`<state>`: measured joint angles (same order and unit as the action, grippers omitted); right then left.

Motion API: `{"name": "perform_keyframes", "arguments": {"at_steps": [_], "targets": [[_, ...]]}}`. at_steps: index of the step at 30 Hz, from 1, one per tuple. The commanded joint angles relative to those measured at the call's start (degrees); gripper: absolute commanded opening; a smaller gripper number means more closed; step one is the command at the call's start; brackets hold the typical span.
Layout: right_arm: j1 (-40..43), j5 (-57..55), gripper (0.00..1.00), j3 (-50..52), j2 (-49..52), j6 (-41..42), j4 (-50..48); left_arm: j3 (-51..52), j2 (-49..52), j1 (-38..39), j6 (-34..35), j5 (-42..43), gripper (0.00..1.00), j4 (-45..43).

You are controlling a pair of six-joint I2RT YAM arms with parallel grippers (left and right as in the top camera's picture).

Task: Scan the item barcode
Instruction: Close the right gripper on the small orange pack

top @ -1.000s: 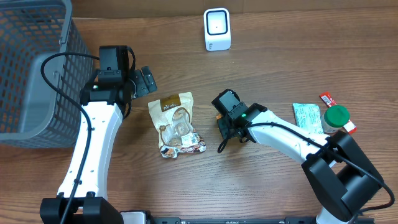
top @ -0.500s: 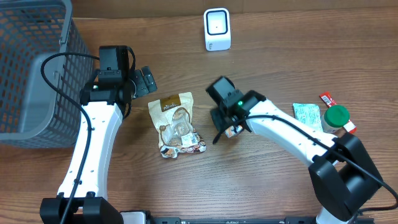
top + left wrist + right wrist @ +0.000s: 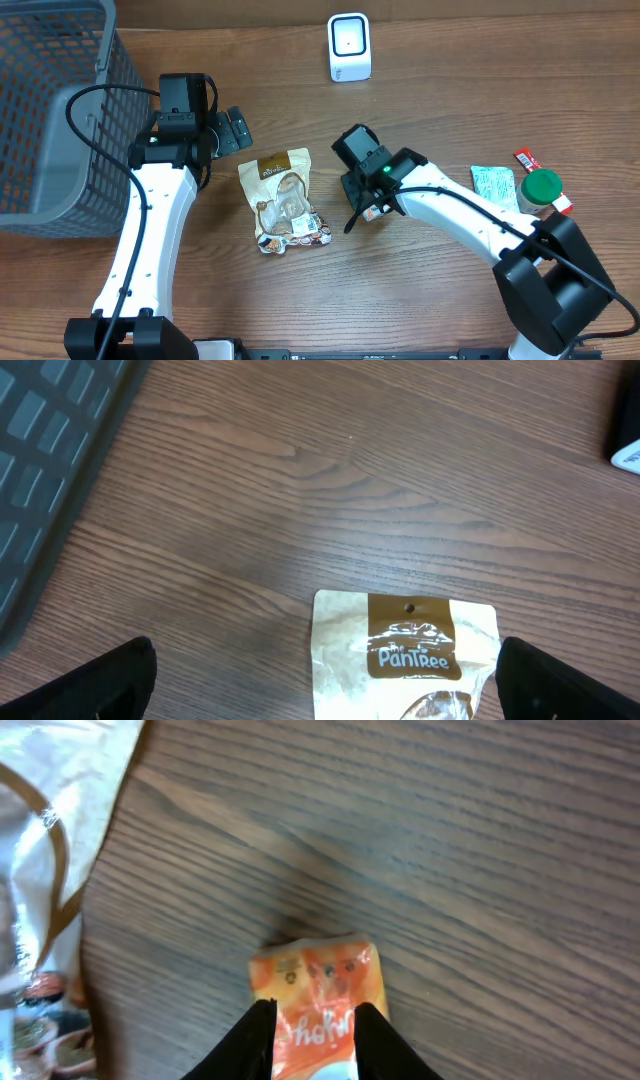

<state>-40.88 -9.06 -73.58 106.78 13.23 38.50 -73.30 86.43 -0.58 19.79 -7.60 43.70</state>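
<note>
the left tool (image 3: pixel 335 682) stands wide open, its two dark fingertips (image 3: pixel 108 682) in the bottom corners over the wooden worktop (image 3: pixel 300 490). between them lies a tan snack bag (image 3: pixel 405 650) with a brown "pantree" label. a grey basket (image 3: pixel 40 450) fills the upper left corner, and a dark object (image 3: pixel 627 430) pokes in at the right edge.

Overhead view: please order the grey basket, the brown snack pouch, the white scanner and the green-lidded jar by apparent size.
1. grey basket: by far the largest, though the frame edge cuts it.
2. brown snack pouch.
3. white scanner.
4. green-lidded jar.
</note>
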Motion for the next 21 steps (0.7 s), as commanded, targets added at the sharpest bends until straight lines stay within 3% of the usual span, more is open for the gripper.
{"name": "perform_keyframes", "arguments": {"at_steps": [1, 21], "targets": [[0.1, -1.4, 0.26, 2.6, 0.0, -0.2, -2.4, -0.6, 0.5, -0.2, 0.4, -0.7, 1.00, -0.2], [0.1, -1.4, 0.27, 10.3, 0.0, -0.2, -12.5, -0.6, 0.5, -0.2, 0.4, -0.7, 1.00, -0.2]]}}
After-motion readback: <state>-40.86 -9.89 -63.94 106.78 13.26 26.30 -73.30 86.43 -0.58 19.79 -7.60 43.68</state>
